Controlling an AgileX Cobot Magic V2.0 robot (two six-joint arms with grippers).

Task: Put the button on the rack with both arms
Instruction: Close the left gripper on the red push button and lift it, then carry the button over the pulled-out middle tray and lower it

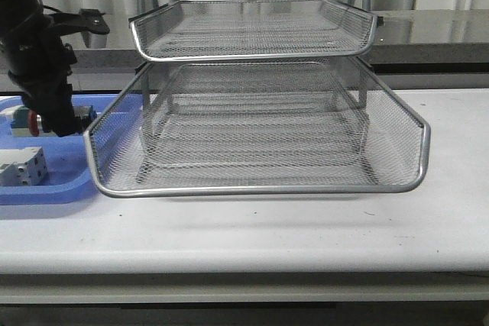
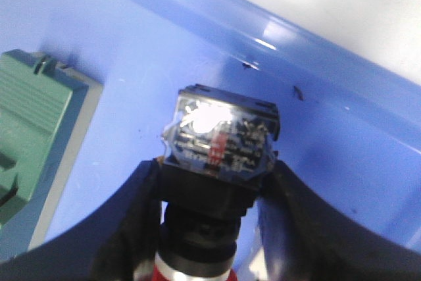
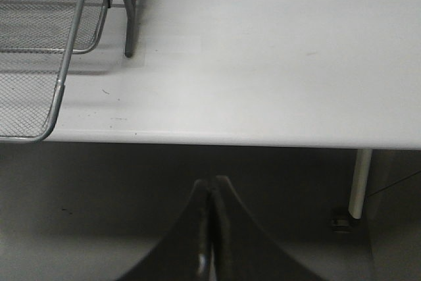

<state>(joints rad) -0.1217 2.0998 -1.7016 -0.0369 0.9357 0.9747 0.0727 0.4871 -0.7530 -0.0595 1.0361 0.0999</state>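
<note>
Left gripper [image 2: 210, 228] clamps button [image 2: 220, 143] — glossy block, round black barrel.

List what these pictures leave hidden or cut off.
- Front view: the button is mostly hidden by the left gripper.
- Left wrist view: the button's red cap is cut by the picture's edge.
- Front view: the right gripper is out of frame.
- Rack: a third tier is not visible.
</note>
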